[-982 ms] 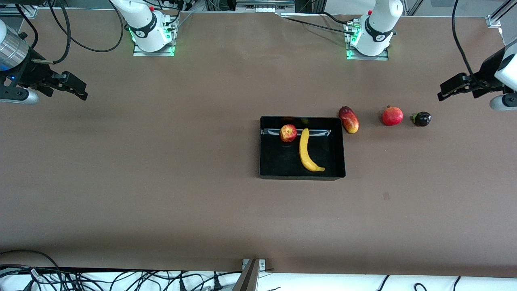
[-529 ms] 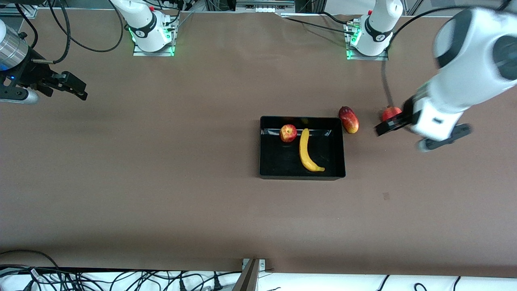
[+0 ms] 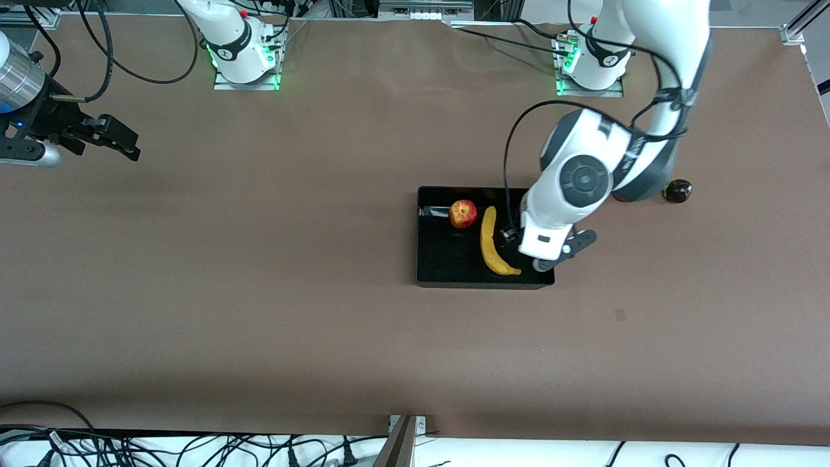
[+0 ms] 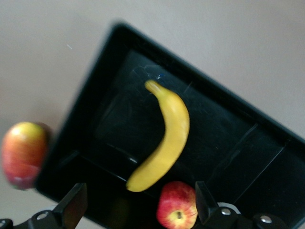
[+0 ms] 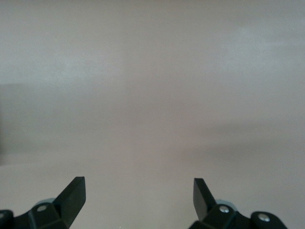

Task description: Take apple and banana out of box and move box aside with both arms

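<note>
Two white arms work over a wide brown table (image 3: pixel 259 311). One of them, the left arm (image 3: pixel 583 178), reaches down from its base toward the middle, and its wrist hangs over the end of the black box (image 3: pixel 428 272) that lies toward the left arm's end of the table. Its left gripper (image 4: pixel 138 210) is above the box, fingers (image 4: pixel 74 205) spread wide apart with nothing between them; its wrist view looks straight down into the box. The right arm (image 3: pixel 26 110) waits over the right arm's end of the table, well apart from the box, and the right gripper (image 5: pixel 138 198) also has its fingers parted and holds nothing, above bare tabletop.

Inside the box the banana (image 3: pixel 493 243) lies crosswise on the floor, its curved tip toward the front camera. The apple (image 3: pixel 462 213) sits just beside the banana's farther end, in the same box. A mango (image 4: pixel 21 152) rests on the table just outside the box wall, seen only from the left wrist. A small dark purple fruit (image 3: pixel 677 191) lies farther toward the left arm's end.
</note>
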Robot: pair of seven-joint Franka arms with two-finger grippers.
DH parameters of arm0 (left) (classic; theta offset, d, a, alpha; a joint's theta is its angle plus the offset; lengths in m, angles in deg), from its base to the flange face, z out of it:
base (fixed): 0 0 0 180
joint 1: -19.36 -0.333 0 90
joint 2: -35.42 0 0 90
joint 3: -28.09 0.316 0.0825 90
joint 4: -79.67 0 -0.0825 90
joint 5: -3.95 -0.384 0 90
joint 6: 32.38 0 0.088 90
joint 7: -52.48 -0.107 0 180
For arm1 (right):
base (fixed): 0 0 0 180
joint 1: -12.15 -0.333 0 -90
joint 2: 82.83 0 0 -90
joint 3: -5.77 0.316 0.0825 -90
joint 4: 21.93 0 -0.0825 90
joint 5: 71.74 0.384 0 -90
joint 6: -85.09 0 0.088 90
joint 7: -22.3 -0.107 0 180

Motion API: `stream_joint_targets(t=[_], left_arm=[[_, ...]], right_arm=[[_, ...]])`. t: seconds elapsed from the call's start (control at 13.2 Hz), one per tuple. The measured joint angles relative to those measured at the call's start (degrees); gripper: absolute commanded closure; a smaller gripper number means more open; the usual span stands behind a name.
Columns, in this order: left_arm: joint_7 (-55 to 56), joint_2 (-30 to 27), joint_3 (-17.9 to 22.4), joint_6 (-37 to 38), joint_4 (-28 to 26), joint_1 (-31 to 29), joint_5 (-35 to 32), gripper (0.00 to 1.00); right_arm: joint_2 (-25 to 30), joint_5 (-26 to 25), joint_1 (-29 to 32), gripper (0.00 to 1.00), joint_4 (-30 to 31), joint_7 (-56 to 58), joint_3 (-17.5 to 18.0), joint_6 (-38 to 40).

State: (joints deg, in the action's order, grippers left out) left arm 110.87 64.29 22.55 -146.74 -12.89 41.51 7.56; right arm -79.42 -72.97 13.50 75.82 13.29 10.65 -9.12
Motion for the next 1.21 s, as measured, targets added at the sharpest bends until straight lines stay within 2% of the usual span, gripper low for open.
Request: stream_joint_targets(t=[0.45,0.91,0.98,1.06,1.13,1.21], left_arm=[[2.16,6.88,-5.15,-4.96,-0.04,2.60,-1.81,0.00],[2.15,10.96,-7.30,-7.76,-0.28,2.69,-2.20,0.00],[2.15,11.51,-7.39,-8.56,-0.46,2.69,-2.22,0.10],[2.15,11.99,-7.41,-9.38,-0.81,2.69,-2.22,0.33],[2.15,12.34,-7.41,-9.90,-1.09,2.69,-2.22,0.64],[2.15,12.52,-7.41,-10.29,-1.43,2.69,-2.22,0.91]], right_arm=[[0.00,0.00,0.00,0.00,0.00,0.00,0.00,0.00],[0.00,0.00,0.00,0.00,0.00,0.00,0.00,-0.19],[0.00,0.00,0.00,0.00,0.00,0.00,0.01,-0.38],[0.00,0.06,0.00,0.00,0.00,0.00,0.02,-0.74],[0.00,0.21,-0.01,0.00,0.00,0.00,0.05,-1.18],[0.00,0.30,-0.02,0.00,0.00,0.00,0.08,-1.48]])
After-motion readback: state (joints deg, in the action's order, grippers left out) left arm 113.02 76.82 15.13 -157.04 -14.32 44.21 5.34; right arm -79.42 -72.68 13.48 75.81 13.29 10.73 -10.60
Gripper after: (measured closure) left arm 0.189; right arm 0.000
